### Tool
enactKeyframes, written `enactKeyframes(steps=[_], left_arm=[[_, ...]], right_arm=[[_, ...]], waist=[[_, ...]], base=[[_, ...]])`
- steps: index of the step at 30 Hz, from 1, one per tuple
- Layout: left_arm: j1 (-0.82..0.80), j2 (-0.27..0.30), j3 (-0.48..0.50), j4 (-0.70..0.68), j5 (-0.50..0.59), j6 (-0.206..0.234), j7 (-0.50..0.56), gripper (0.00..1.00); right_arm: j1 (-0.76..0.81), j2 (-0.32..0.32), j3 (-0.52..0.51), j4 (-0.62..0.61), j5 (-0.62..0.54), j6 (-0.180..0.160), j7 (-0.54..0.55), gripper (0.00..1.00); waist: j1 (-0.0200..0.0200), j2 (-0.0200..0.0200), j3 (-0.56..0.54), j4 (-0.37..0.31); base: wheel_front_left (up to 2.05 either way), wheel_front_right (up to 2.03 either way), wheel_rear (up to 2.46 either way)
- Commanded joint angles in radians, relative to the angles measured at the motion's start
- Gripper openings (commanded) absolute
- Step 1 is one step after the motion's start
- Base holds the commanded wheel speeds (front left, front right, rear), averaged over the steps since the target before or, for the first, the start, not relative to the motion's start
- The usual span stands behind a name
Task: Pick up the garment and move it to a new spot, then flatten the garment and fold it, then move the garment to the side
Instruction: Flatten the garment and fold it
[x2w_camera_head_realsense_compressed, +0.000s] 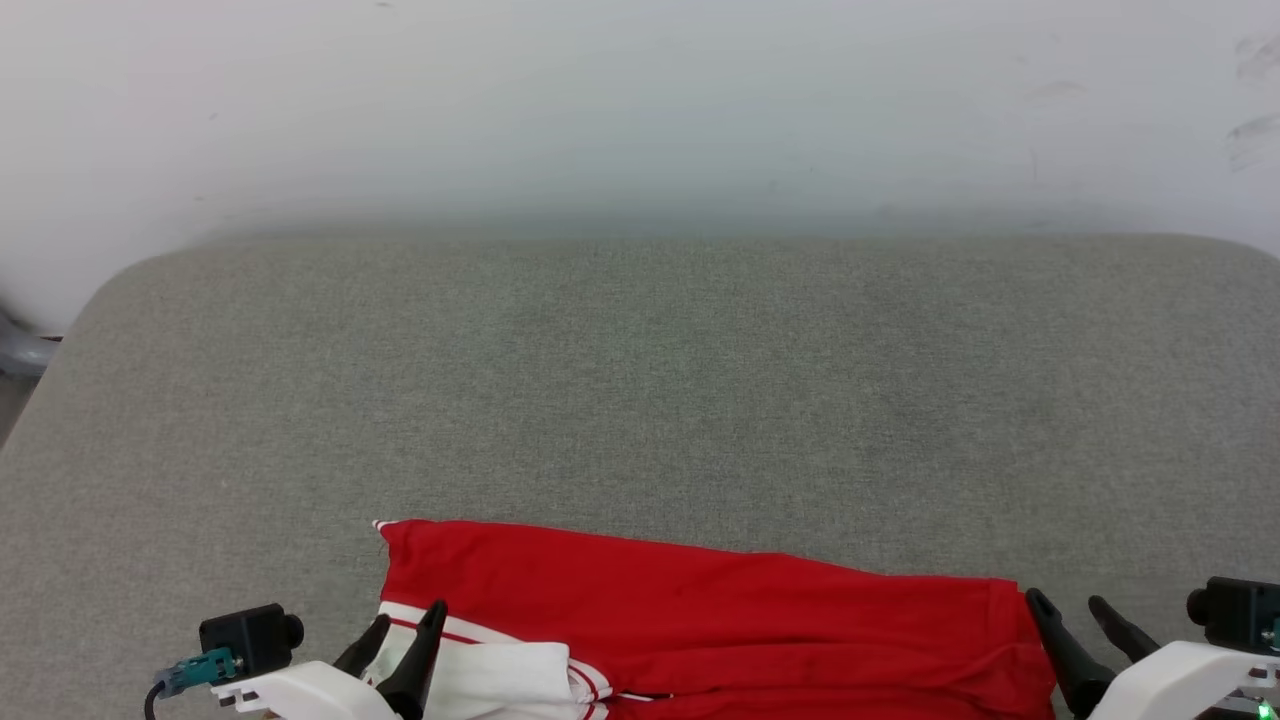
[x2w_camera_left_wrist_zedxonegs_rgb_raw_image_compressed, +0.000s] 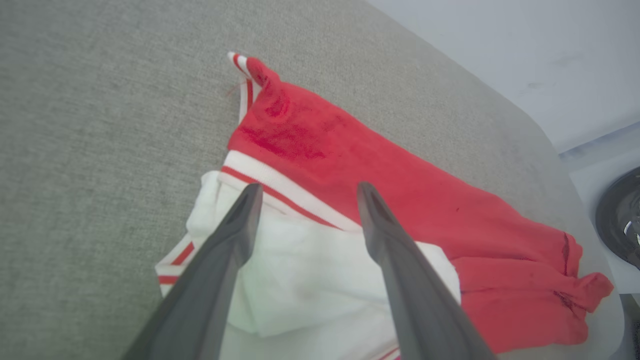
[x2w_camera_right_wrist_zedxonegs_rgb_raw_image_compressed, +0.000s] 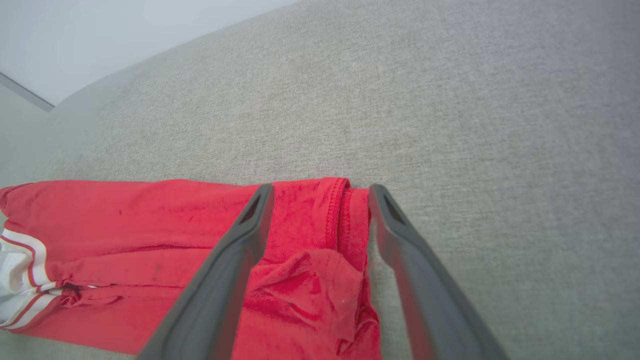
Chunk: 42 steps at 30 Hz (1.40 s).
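The garment (x2w_camera_head_realsense_compressed: 720, 620) lies folded into a long band at the near edge of the grey surface, red with a white panel and red-and-white stripe trim at its left end. My left gripper (x2w_camera_head_realsense_compressed: 408, 622) stands open over that white end; in the left wrist view the garment (x2w_camera_left_wrist_zedxonegs_rgb_raw_image_compressed: 380, 180) lies under my spread left gripper (x2w_camera_left_wrist_zedxonegs_rgb_raw_image_compressed: 307, 192), nothing between the fingers. My right gripper (x2w_camera_head_realsense_compressed: 1068, 602) is open at the red right end. In the right wrist view the hemmed red edge of the garment (x2w_camera_right_wrist_zedxonegs_rgb_raw_image_compressed: 150, 225) sits between the parted fingers of the right gripper (x2w_camera_right_wrist_zedxonegs_rgb_raw_image_compressed: 320, 192), not pinched.
A grey fabric-covered table (x2w_camera_head_realsense_compressed: 640, 400) with rounded far corners stretches ahead to a pale wall (x2w_camera_head_realsense_compressed: 640, 100). A grey object (x2w_camera_head_realsense_compressed: 20, 350) shows past the table's left edge. A dark round thing (x2w_camera_left_wrist_zedxonegs_rgb_raw_image_compressed: 620, 220) sits beyond the table corner in the left wrist view.
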Motion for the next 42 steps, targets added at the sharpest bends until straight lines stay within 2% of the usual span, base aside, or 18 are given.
enactKeyframes(steps=[1,7,10,17,21,26,33,41,42], left_arm=[[-0.014,-0.001,0.003,-0.007,0.022,-0.008,-0.029,1.0],[-0.041,-0.023,0.02,-0.037,0.074,-0.018,-0.159,1.0],[-0.055,-0.018,0.021,-0.047,0.125,-0.007,-0.217,1.0],[-0.071,-0.013,0.031,-0.091,0.314,0.068,-0.279,1.0],[-0.057,-0.03,0.039,-0.124,0.38,0.092,-0.284,1.0],[-0.055,-0.05,0.041,-0.171,0.434,0.099,-0.286,1.0],[-0.092,-0.088,0.046,-0.211,0.478,0.081,-0.285,1.0],[-0.101,-0.114,0.062,-0.199,0.502,0.065,-0.285,1.0],[-0.101,-0.116,0.065,-0.196,0.505,0.062,-0.286,1.0]], right_arm=[[0.013,0.005,-0.014,-0.012,-0.005,0.0,0.004,1.0],[0.025,0.009,-0.081,-0.054,-0.035,0.0,0.09,1.0],[0.028,0.007,-0.105,-0.09,-0.055,0.0,0.13,1.0],[0.054,-0.009,-0.094,-0.143,-0.083,0.0,0.245,1.0],[0.061,-0.017,-0.082,-0.143,-0.08,0.0,0.313,1.0],[0.033,-0.024,-0.068,-0.093,-0.061,0.0,0.364,1.0],[-0.03,-0.024,-0.026,0.04,-0.009,0.0,0.376,1.0],[-0.007,-0.021,0.037,0.147,0.041,0.0,0.473,1.0],[-0.009,-0.021,0.041,0.151,0.047,0.0,0.48,0.4]], waist=[[0.0001,0.0,-0.009,-0.003],[0.0001,0.0,-0.025,-0.002],[0.0001,0.0,-0.032,0.0],[0.0001,0.0,-0.042,0.013],[0.0001,0.0,-0.035,0.025],[0.0001,0.0,0.001,0.046],[0.0001,0.0,0.076,0.081],[0.0001,0.0,0.099,0.096],[0.0001,0.0,0.099,0.095]], base=[[0.0,0.0,0.0],[0.0,0.0,0.0],[0.0,0.0,0.0],[0.0,0.0,0.0],[0.0,0.0,0.0],[0.0,0.0,0.0],[0.0,0.0,0.0],[0.0,0.0,0.0],[0.0,0.0,0.0]])
